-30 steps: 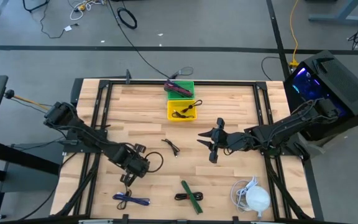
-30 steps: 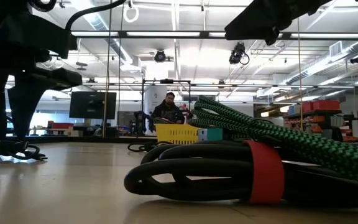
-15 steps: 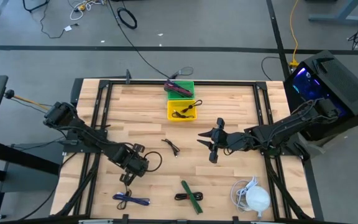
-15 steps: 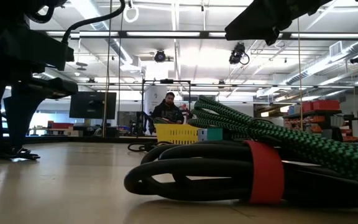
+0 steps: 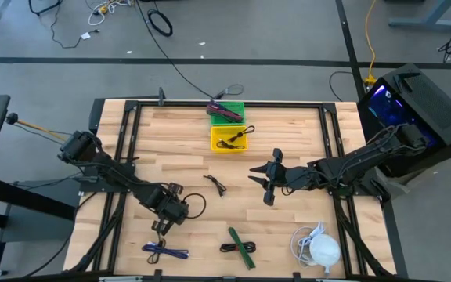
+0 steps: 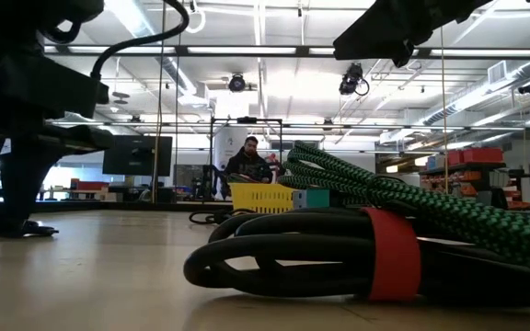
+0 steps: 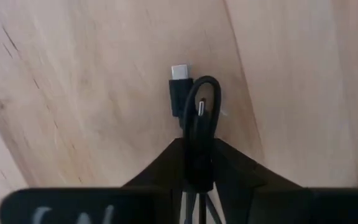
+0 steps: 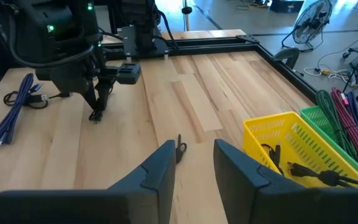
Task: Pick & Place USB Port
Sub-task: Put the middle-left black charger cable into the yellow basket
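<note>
Shows a small shift over the last second, all on the left side: in the low view, drifts steadily toward the picture's edge, dark arm and dangling loop together, while in the high view barely alters its elbow. Means a fresh grasp, judged from that slide, rather than carrying or dragging. Has the left gripper [image 7: 199, 163] still closing on the short black USB-C cable [image 7: 178, 99], with the folded loop and silver-tipped plug poking out just past the fingertips over the pale wooden butcher-block table [image 5: 304, 133]. Sits low, at or just above the boards near the front-left of the table; cannot tell for certain whether touching. Leaves the yellow plastic bin [image 5: 219, 144] well apart at the far middle, with the green plastic bin [image 5: 239, 106] touching it behind, so probably calls for a lift and a long reach across before any release. Finds the right gripper [image 5: 263, 184] unmoved, hovering over mid-table with fingers spread wide and nothing between them, a thin loose black cable [image 8: 180, 148] lying on the wood just ahead. Suggests pick under way, place not yet begun. Risks a slip, given so small a cord.
</note>
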